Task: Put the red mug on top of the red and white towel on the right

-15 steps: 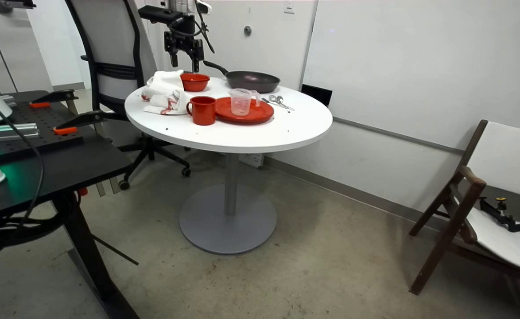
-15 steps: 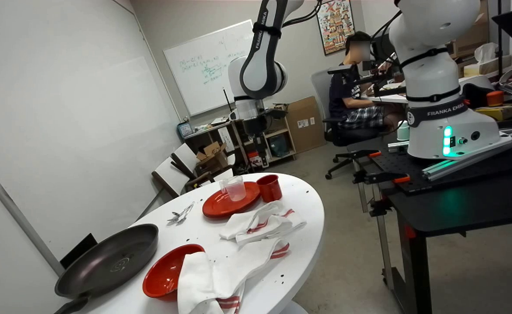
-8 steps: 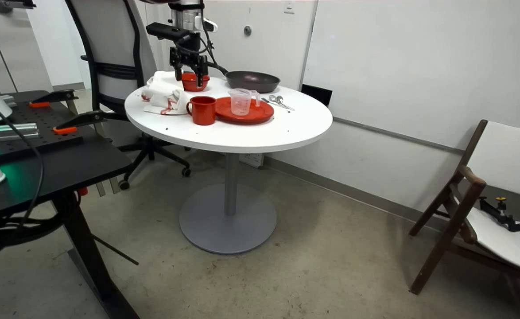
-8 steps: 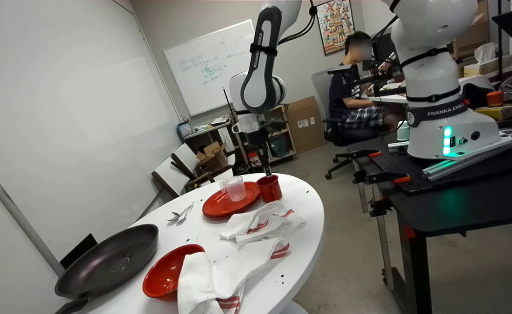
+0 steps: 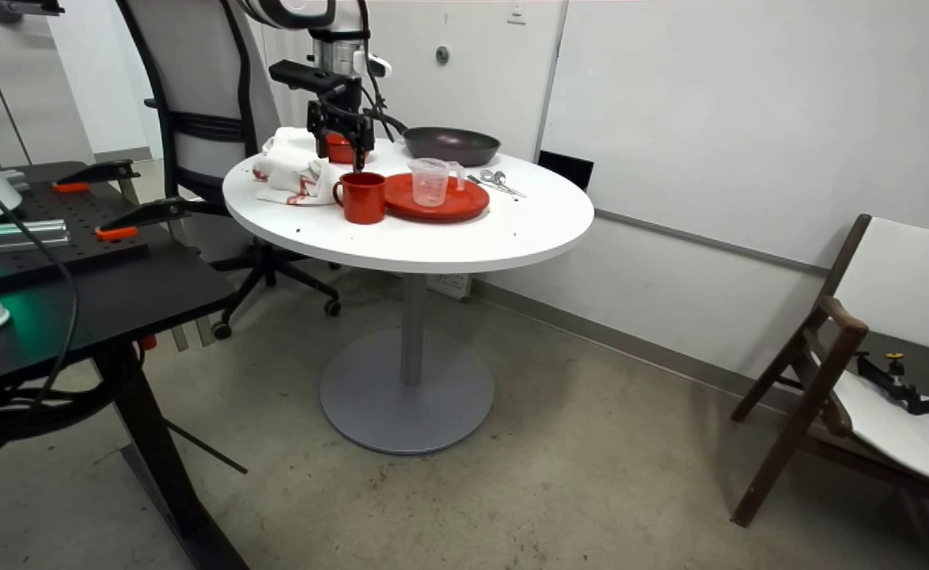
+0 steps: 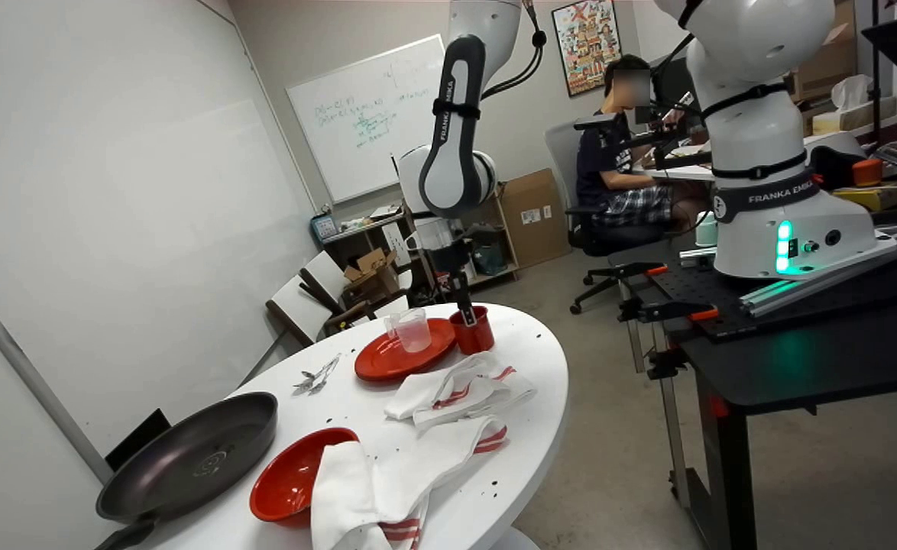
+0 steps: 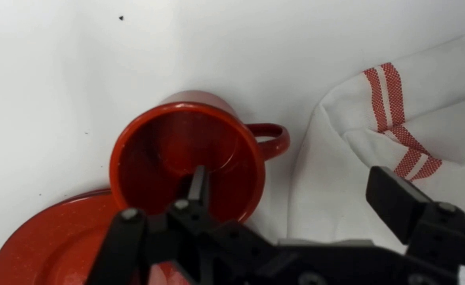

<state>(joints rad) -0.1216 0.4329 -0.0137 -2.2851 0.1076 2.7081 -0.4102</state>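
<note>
Gripper (image 7: 290,178) downward at red mug (image 7: 183,136)

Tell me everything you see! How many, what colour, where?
round table: 1, white, on floor
plate: 1, red, on table
measuring cup: 1, see-through, on plate
red mug: 1, red, beside plate
bowl: 1, red, on table
towels: seemingly 2, white and red, on table
pan: 1, black, near bowl
utensils: several, silver, near plate
black desk: 1, black, beside table
chairs: several, grey, white, brown, on floor
person: 1, dark top, at back
whiteboards: at least 2, white, on walls
poster: 1, colourful, at back
cardboard: some, brown, at back
robot arm: 1, white, on desk
hand: 1, black, at mug, jaws apart
</note>
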